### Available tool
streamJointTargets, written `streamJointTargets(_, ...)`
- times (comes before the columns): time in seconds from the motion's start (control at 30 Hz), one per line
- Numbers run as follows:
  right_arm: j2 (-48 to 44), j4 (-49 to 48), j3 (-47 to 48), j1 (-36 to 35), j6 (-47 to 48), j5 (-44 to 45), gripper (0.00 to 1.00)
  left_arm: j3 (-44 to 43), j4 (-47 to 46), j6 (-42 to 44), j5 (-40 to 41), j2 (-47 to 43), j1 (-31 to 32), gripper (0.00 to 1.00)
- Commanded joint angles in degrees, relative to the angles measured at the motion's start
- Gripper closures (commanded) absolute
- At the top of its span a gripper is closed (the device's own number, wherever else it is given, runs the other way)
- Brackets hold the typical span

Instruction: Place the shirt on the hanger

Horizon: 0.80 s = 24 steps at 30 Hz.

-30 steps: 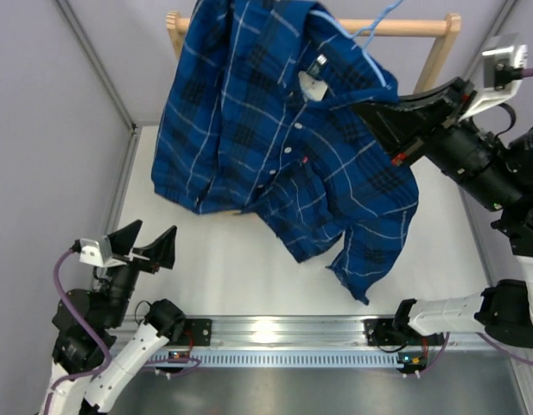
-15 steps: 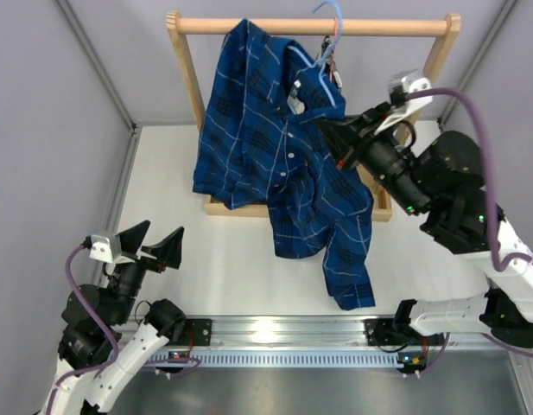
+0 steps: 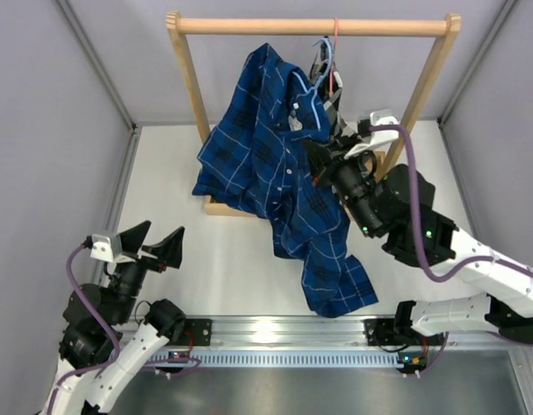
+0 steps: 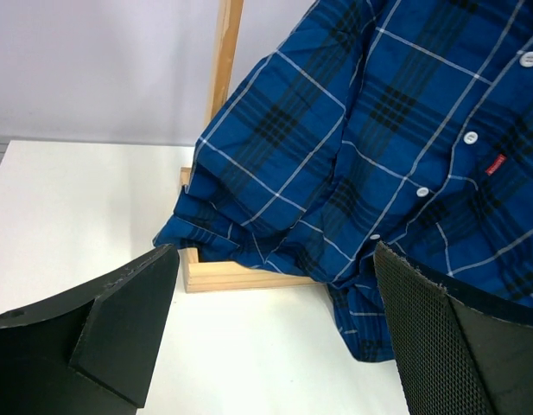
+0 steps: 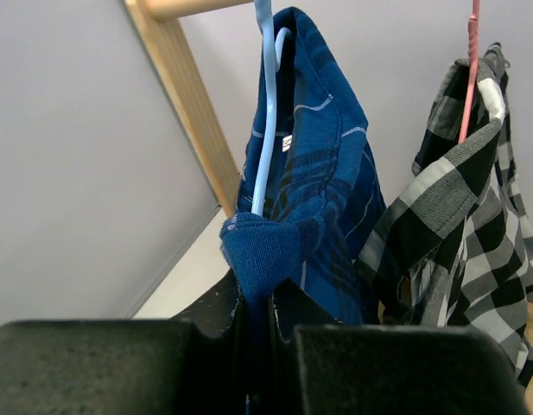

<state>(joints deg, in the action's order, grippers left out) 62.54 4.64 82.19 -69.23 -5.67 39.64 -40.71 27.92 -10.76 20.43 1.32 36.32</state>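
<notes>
Left hand (image 3: 151, 240) sits nearest, low at the front-left corner, its 2 fingers spread wide apart above the white bench (image 3: 214, 277), well short of any cloth. Past it, in the left wrist view, the lower edge of the shirt (image 3: 266, 164) bunches over the wooden base of the rack (image 4: 240, 275). White buttons (image 4: 471, 137) run down the shirt's front. From above, the shirt's longest tail hangs forward past that base and ends over the bench, toward the near edge.

The right arm (image 3: 396, 216) extends in from the right, and the right hand (image 5: 257, 303) is up at the collar end of the shirt. Its jaws stand close together with a fold of dark blue cloth pinched between them. Just above that pinch the light-blue hanger (image 5: 264, 112) runs up inside the collar. The shirt's neck is draped around the wire, and the body falls away to the left and down. The hanger's hook does not sit over the wooden top bar (image 3: 249, 26).

Just beside the shirt on the right, a black-and-white checked shirt (image 5: 473, 225) hangs on a pink hanger (image 5: 472, 69); whether the 2 cloths touch cannot be told. Farthest back stands the grey wall (image 3: 41, 130).
</notes>
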Motion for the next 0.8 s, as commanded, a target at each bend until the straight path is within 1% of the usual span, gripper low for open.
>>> streamJointTargets(0.0, 4.2, -9.7, 2.9, -0.4, 0.6, 7.4, 1.00, 0.4, -2.6, -0.7, 0.3, 0.3, -1.0, 0.02)
streamJointTargets(0.07, 7.7, -9.5, 5.8, 2.2, -0.1, 8.0, 1.00, 0.4, -2.6, -0.7, 0.9, 0.9, -1.6, 0.02)
streamJointTargets(0.17, 12.5, -7.5, 10.7, 4.7, -3.8, 6.2, 1.00, 0.1, -2.6, -1.2, 3.7, 2.5, -4.3, 0.02)
streamJointTargets(0.33, 21.8, -5.1, 19.4, 5.2, -4.2, 6.5, 1.00, -0.2, -1.4, -3.6, 7.0, 4.3, -12.9, 0.02)
streamJointTargets(0.4, 24.7, -4.6, 24.8, 5.8, -4.1, 6.7, 1.00, -0.2, -1.3, -4.2, 6.9, 4.9, -16.1, 0.02)
streamJointTargets(0.43, 28.1, -1.0, 27.5, 6.2, -4.3, 6.5, 1.00, -0.4, -1.1, -4.3, 6.8, 5.4, -16.9, 0.02)
streamJointTargets(0.47, 29.9, 0.3, 32.5, 7.1, -4.1, 6.6, 1.00, -0.6, -0.9, -4.4, 6.6, 6.5, -18.3, 0.02)
streamJointTargets(0.57, 35.9, 3.5, 41.0, 8.1, -3.5, 7.4, 1.00, -1.1, -0.1, -4.8, 6.5, 8.5, -19.3, 0.02)
streamJointTargets(0.73, 43.5, 7.6, 49.8, 10.3, -5.5, 6.9, 1.00, -1.2, 0.2, -5.1, 6.3, 9.3, -19.4, 0.02)
streamJointTargets(0.77, 44.2, 7.9, 50.2, 10.3, -5.4, 7.4, 1.00, -1.2, 0.2, -5.1, 6.2, 9.1, -19.4, 0.02)
